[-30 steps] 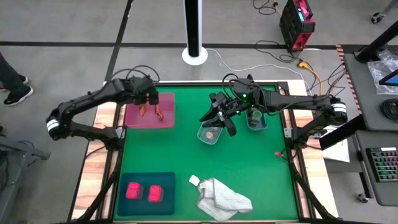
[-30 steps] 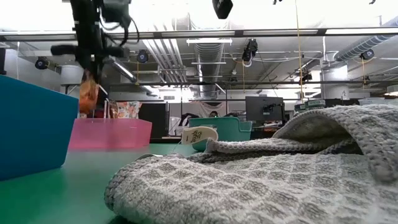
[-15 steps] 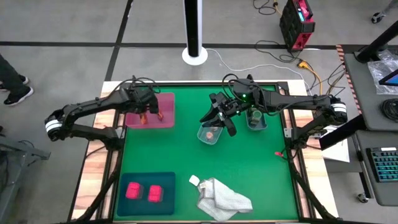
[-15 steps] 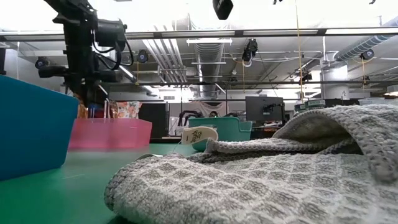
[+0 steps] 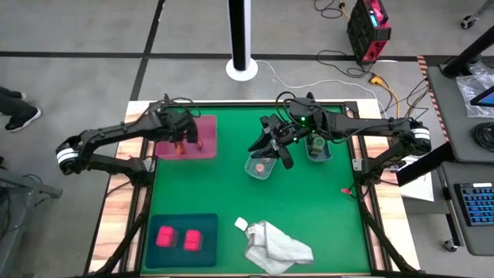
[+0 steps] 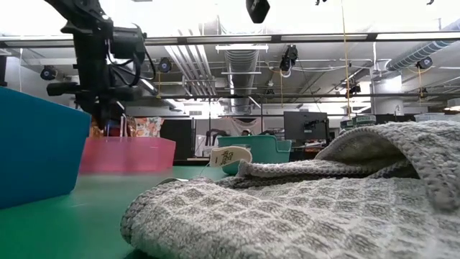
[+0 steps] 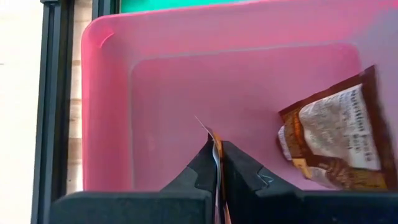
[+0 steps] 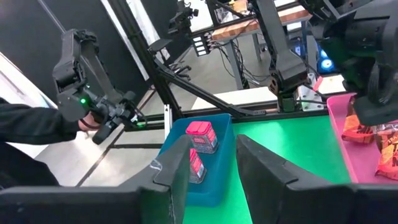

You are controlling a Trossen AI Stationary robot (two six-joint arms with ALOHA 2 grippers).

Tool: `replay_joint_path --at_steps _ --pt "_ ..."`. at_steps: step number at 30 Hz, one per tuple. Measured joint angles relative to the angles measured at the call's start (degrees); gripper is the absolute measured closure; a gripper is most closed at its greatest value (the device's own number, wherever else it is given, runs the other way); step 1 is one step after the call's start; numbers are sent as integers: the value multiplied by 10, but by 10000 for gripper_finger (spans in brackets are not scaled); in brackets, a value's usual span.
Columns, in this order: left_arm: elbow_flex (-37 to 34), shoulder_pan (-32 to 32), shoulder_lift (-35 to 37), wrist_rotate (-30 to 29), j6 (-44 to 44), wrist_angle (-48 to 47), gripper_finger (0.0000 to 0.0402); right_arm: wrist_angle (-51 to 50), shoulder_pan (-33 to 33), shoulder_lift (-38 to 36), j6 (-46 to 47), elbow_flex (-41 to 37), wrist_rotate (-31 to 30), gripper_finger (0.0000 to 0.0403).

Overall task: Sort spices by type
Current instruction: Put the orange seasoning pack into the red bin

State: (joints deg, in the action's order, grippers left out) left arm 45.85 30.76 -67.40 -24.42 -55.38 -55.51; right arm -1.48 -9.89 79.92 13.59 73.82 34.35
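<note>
My left gripper is shut on a brown foil sachet low inside the pink tray at the far left. A second brown sachet lies flat on the tray floor beside it. Two jars with bright pink lids sit in the teal tray at the near left. My right gripper is open and empty above a clear tub holding a small jar. A second tub holds a jar with a green lid. My left gripper pinches the sachet's thin upper edge between its two fingers, which point down from above. The sachet hangs edge-on below the fingers, inside the pink tray. Whether its lower end touches the tray floor, I cannot tell.
A white-grey cloth lies at the near edge, with a small white tag beside it. It fills the foreground of the low view. Bare green mat lies between the tubs and the cloth.
My left gripper has gone down into the pink tray, staying shut on the sachet. The sachet hung above the tray wall before and now hangs lower, inside the tray.
</note>
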Motion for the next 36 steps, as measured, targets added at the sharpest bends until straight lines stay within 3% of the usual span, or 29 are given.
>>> replay_joint_path --at_steps 14,28,36 --pt "-17 0 0 -8 12 9 393 -1 0 0 0 0 -46 277" --pt "-18 0 4 -5 17 1 288 -1 0 0 31 0 -62 258" --pt "-9 0 40 -6 34 -49 260 -1 0 0 39 0 -76 264"
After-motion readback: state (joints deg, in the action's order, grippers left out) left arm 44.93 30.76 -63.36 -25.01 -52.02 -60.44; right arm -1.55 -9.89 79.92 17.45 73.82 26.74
